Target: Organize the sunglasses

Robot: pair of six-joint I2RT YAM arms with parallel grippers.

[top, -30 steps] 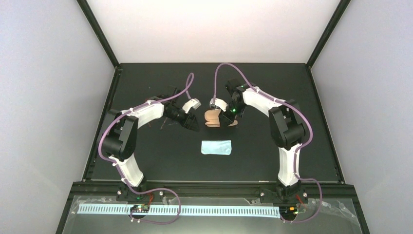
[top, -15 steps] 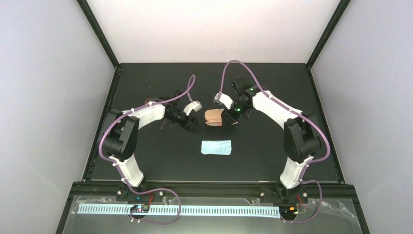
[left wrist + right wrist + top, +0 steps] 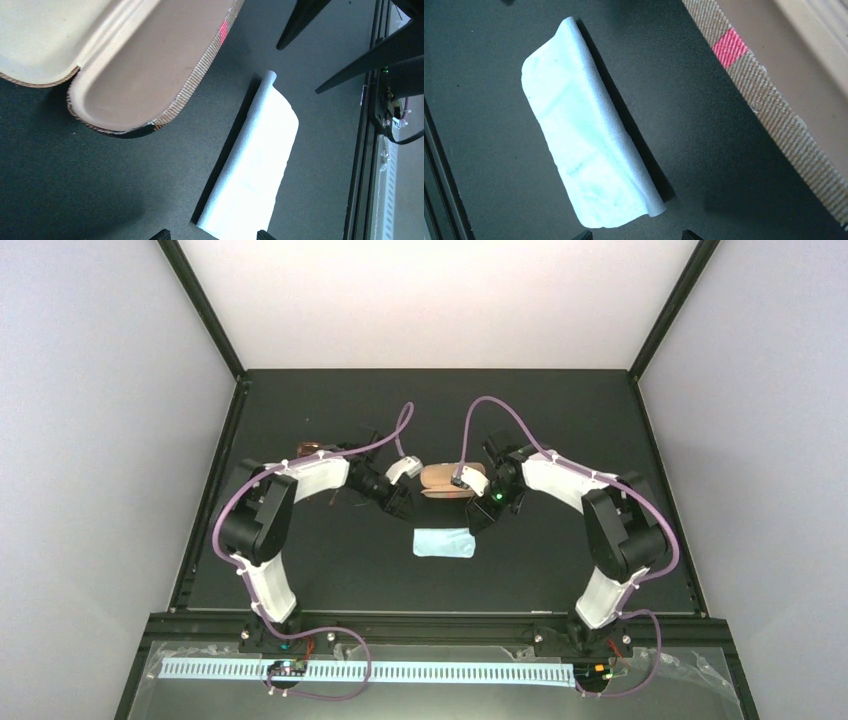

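The sunglasses [image 3: 312, 450] show only as a reddish-brown bit behind my left arm, mostly hidden. The brown striped case [image 3: 445, 480] lies open between the two grippers. Its pale inside shows in the left wrist view [image 3: 135, 65] and its striped edge in the right wrist view [image 3: 774, 100]. My left gripper [image 3: 399, 504] is open and empty just left of the case, its fingertips [image 3: 162, 234] over bare mat. My right gripper [image 3: 484, 517] is open and empty just right of and nearer than the case, above the cloth's end.
A light-blue cloth [image 3: 444, 542] lies flat on the black mat in front of the case, also in the left wrist view [image 3: 255, 165] and the right wrist view [image 3: 584, 150]. Black frame posts stand at the mat's corners.
The right gripper has swung from the case's right side toward the near edge, over the cloth's end. The left gripper has moved right, closer to the case. The case now is less hidden by the right gripper.
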